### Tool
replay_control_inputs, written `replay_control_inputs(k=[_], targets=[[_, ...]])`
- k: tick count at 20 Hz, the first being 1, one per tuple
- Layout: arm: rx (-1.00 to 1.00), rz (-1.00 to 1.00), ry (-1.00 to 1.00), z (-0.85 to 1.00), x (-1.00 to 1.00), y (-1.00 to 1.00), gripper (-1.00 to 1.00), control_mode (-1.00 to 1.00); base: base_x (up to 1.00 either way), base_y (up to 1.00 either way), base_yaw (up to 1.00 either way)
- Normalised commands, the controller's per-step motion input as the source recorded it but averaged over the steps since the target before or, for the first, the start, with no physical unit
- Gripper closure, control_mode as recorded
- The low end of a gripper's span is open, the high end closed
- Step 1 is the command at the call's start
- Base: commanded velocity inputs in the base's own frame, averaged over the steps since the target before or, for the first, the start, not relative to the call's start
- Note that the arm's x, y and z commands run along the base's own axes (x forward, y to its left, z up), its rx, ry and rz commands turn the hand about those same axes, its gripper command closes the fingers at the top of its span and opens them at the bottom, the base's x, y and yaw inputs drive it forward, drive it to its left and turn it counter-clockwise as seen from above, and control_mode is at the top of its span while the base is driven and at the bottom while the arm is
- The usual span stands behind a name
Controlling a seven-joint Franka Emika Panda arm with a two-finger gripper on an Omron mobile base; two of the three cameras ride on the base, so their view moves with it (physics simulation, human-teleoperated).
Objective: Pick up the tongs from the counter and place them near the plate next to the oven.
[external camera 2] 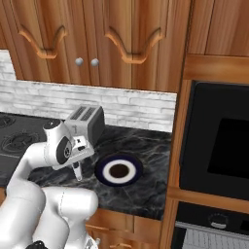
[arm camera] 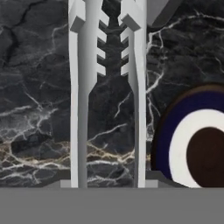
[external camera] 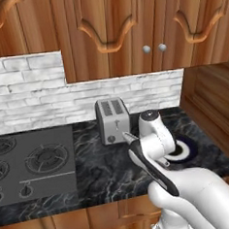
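Slim silver tongs [arm camera: 107, 87] run straight up the hand view, their toothed tips at the top, over the black marble counter [arm camera: 35, 109]. My gripper [arm camera: 108, 183] is shut on the tongs, holding both arms near their lower end. From the right base camera the tongs [external camera 2: 77, 173] hang down from the gripper [external camera 2: 77, 163], just above the counter [external camera 2: 146, 189] and left of the blue-rimmed plate [external camera 2: 118, 170]. In the left base view a silver end of the tongs [external camera: 128, 136] pokes out beside the wrist, near the plate [external camera: 186, 149]. The oven [external camera 2: 214, 231] sits low at the right.
A boxy silver toaster [external camera: 112, 120] stands against the white brick wall, just behind the hand. The grey cooktop [external camera: 33, 164] lies to the left. A black microwave [external camera 2: 219, 141] fills the tall wooden cabinet at the right. Wooden cupboards hang overhead.
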Motion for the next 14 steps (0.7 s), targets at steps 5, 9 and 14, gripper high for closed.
replay_control_inputs(k=[5,9,14], targets=[[0.00,0.00,0.05,-0.51,-0.08,-0.21,1.00,-1.00,0.00,0.00,0.00],[0.00,0.00,0.00,-0.54,-0.15,-0.26,1.00,-1.00,0.00,0.00,0.00],[0.00,0.06,0.00,-0.55,0.00,-0.09,1.00,-1.00,0.00,0.00,0.00]])
